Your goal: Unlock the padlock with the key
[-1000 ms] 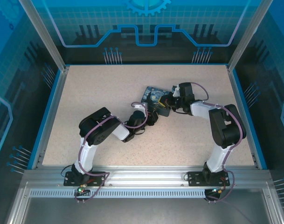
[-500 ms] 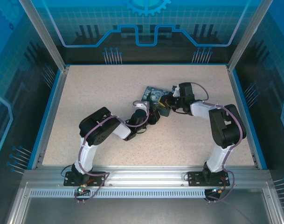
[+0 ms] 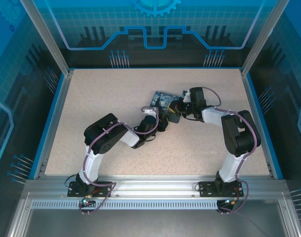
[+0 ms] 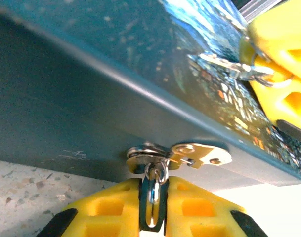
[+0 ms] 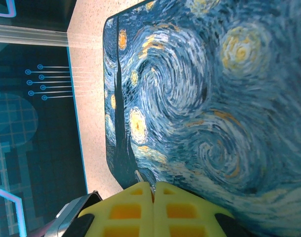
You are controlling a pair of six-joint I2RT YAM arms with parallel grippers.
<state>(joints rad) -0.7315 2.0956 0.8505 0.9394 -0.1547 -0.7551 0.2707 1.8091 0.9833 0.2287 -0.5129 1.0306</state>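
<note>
The left gripper (image 4: pixel 153 193) sat nearest to me, low over the table (image 3: pixel 115 98), and its yellow fingers (image 4: pixel 110 212) were pinching the padlock (image 4: pixel 151 217) between them. From above I could pick out that gripper (image 3: pixel 165 123) right up against the near side of the tin (image 3: pixel 161 100). The padlock's dark teal body stood upright in the narrow gap between the pads, and its metal loop rose out of the top and hooked into the silver hasp (image 4: pixel 199 154) on the tin's side wall (image 4: pixel 66 98). The hasp lay flat against that wall, just under the lid's edge. A strip of speckled table (image 4: pixel 21 182) showed below the tin, off to the left.

Beyond the hasp came the lid, painted with swirling blue sky and yellow stars (image 5: pixel 214 98). It lay flat on the table (image 5: pixel 88 98), turned at a slant to the table's edges.

On the far side of the tin the right gripper (image 3: pixel 174 107) reached in over the lid. Its yellow fingers (image 5: pixel 120 210) were pressed together on the key (image 5: pixel 139 176), a thin sliver of metal poking out of the seam between them. Seen from the left arm's camera, the key (image 4: pixel 224 64) hung just over the lid's edge, with a small wire ring beside the right gripper's pads (image 4: pixel 281 42).
</note>
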